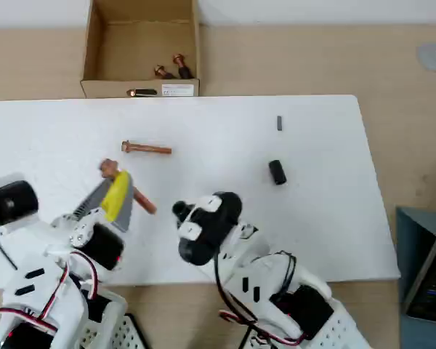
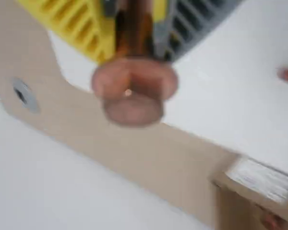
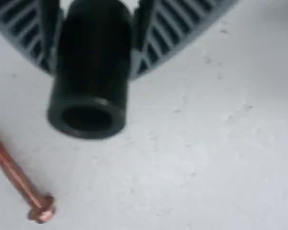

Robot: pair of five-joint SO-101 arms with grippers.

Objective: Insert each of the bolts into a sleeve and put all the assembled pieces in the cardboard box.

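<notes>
On the left side of the white sheet [image 1: 312, 218], the left gripper [image 1: 117, 190] has its yellow and grey fingers closed tight on a copper bolt [image 1: 144, 203], gripping the shank about midway. The flanged head sticks out on the far side, toward the cardboard box [image 1: 91, 43]. The plain tip points the opposite way, down and to the right, toward the other arm. That long axis matters most for the coming move. It runs roughly at the black sleeve [image 3: 89, 88], and the tip is near the sleeve but apart from it.

A second bolt [image 1: 145, 148] lies loose on the sheet just beyond the left gripper, lengthwise across the table, with its head to the left.

Further right, the right gripper [image 3: 95, 33] is clamped on the sleeve across its sides, leaving one round mouth open and unobstructed. The sleeve is a short, dark, thick-walled tube. I judge the bore needs turning to line up with the bolt tip before the two can be pushed together.

To the right again, a spare sleeve [image 1: 277, 172] lies well apart from both arms.

In the box, two assembled pieces [image 1: 171, 69] rest against the near wall.
</notes>
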